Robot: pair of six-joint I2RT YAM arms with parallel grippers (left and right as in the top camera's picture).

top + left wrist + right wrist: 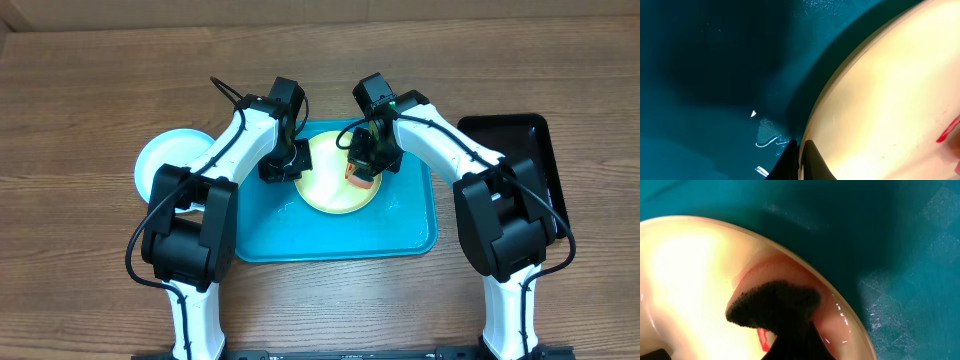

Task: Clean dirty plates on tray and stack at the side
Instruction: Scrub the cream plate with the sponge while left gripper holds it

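Note:
A yellow-green plate (335, 185) with a pale centre lies on the teal tray (400, 235). A light blue plate (160, 160) lies on the table left of the tray. A second yellow-green plate is not visible. My left gripper (285, 165) is shut on the plate's left rim (812, 115), with its fingertips (800, 150) pinched at the edge. My right gripper (362, 160) is shut on a sponge (360, 178) and presses it onto the plate's right side. In the right wrist view the sponge (775, 302) looks dark. Red smears (762, 337) show beside it and in the left wrist view (947, 132).
A glossy black tray (520, 140) lies at the right of the teal tray, partly under my right arm. The tabletop (90, 90) is brown wood. Both arms reach in from the near edge over the teal tray's left and right sides.

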